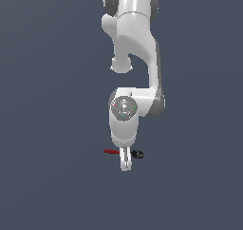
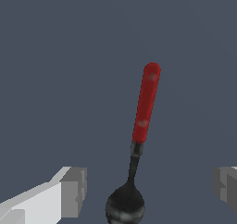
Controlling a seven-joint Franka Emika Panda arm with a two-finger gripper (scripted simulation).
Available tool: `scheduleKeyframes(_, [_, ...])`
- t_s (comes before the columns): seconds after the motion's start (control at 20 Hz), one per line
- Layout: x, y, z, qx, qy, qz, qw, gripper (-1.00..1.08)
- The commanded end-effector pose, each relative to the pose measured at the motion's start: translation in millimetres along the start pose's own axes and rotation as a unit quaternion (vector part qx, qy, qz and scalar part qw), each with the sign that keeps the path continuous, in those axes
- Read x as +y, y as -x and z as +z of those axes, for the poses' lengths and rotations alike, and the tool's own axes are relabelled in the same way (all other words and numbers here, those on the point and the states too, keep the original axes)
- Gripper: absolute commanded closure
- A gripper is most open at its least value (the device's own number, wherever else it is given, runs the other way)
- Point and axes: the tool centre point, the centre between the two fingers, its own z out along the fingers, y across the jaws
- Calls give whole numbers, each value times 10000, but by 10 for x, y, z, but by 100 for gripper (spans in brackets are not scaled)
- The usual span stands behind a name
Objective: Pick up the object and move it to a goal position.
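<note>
The object, a small spoon-like tool, is being straddled by the gripper, whose jaws are being held wide apart and clear of it. It is judged light, stiff and slippery (the thin dark shaft is best pinched). In the exterior view, the shaft is being hidden behind the gripper; no goal marker is seen.

The small rod-like tool has a glossy red handle, a thin dark shaft and a black rounded end. The robot arm is white with grey joints; its fingers are white with grey pads. The plain surface beneath, perhaps a counter, is slate blue-grey.
</note>
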Motion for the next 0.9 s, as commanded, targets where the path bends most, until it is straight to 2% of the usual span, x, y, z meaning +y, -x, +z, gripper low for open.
scheduleKeyframes(0.0, [-21, 4, 41, 6, 7, 228, 9997, -92])
scheduleKeyframes(0.4, [-53, 13, 115, 18, 20, 605, 9982, -92])
scheduleKeyframes(0.85, [-51, 14, 220, 18, 22, 618, 9981, -92])
